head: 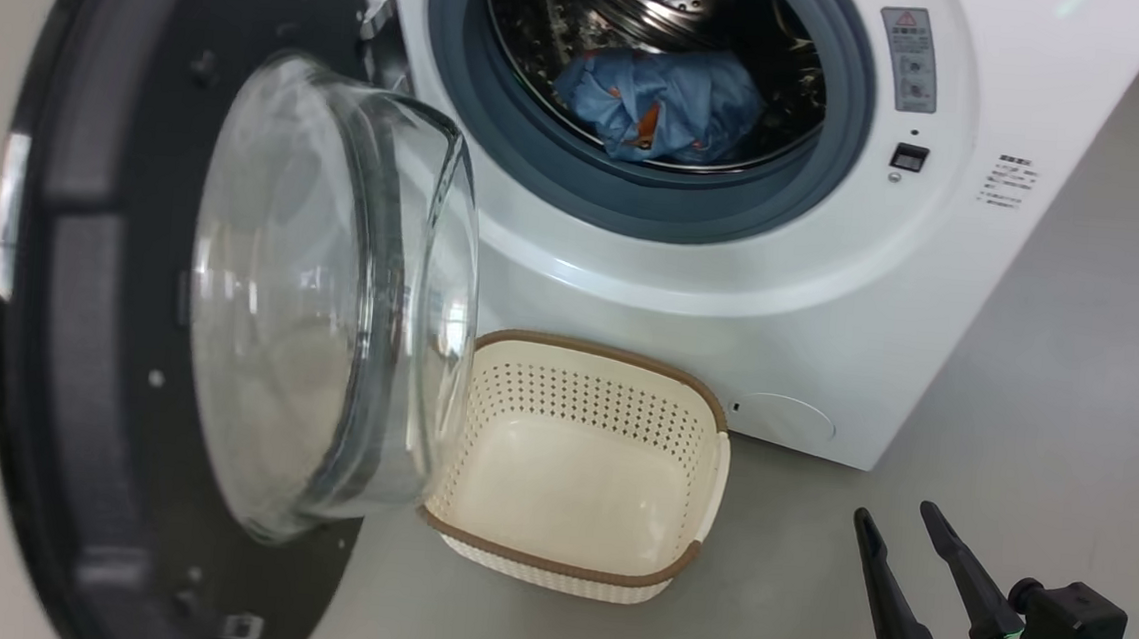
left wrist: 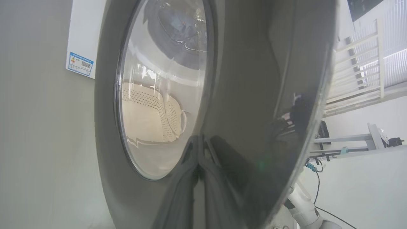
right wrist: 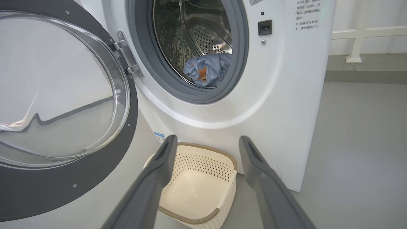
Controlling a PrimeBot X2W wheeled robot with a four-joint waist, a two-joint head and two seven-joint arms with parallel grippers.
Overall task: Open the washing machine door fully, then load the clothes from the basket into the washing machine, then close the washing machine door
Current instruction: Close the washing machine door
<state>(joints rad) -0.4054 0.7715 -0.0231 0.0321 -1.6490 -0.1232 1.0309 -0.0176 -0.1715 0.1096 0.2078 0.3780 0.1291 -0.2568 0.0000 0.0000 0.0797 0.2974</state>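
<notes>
The washing machine (head: 733,271) stands with its door (head: 78,325) swung out to the left, the glass bowl facing me. The clothes (head: 665,106), a light blue bundle, lie inside the steel drum and also show as clothes (right wrist: 206,68) in the right wrist view. The basket (head: 617,353) sits on the floor below the opening, with nothing in it. My left gripper (left wrist: 199,168) is shut, its tips against the glossy outer face of the door (left wrist: 241,79). My right gripper (head: 895,513) hovers open at the lower right, apart from the basket (right wrist: 190,219).
Grey floor (head: 1075,395) stretches to the right of the machine. Grey floor lies behind the open door on the left. A white railing (right wrist: 359,31) runs along the back right. A blue label (left wrist: 79,63) is on the machine's front.
</notes>
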